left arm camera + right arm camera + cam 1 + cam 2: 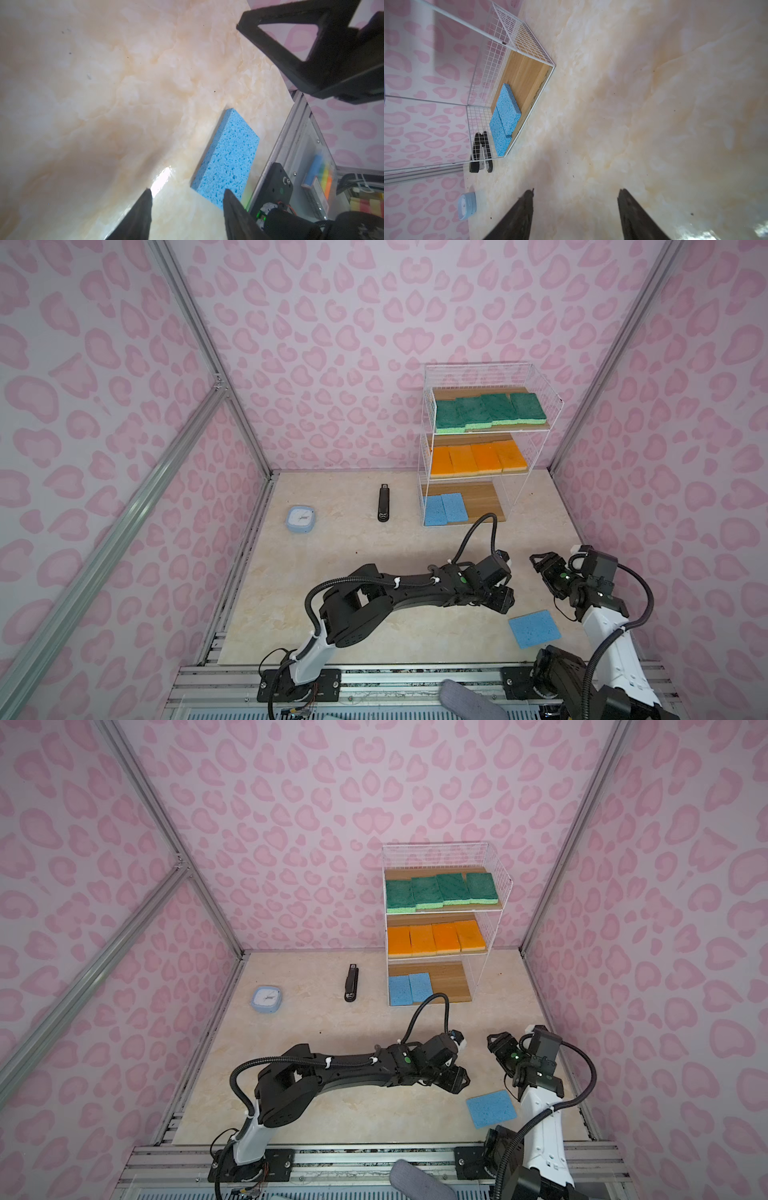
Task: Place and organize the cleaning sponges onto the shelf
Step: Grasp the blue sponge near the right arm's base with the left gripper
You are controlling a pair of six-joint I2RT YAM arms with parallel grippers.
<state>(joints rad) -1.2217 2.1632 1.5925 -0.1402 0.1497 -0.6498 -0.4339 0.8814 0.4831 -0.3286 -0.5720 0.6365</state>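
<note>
The shelf [478,365] stands at the back right. Several green sponges [490,410] fill its top board and several orange ones [478,458] its middle board. Two blue sponges [444,509] lie at the left of its bottom board [527,74]. One more blue sponge [535,628] lies flat on the table near the front right. My left gripper [503,599] hovers just left of it, open and empty. In the left wrist view the sponge [226,158] sits just past one fingertip of the left gripper [187,190]. My right gripper [538,562] is open and empty above the table, facing the shelf.
A small light-blue clock [300,519] and a black stapler [384,504] lie on the table left of the shelf. Pink patterned walls close in three sides. An aluminium rail [415,672] with both arm bases runs along the front edge.
</note>
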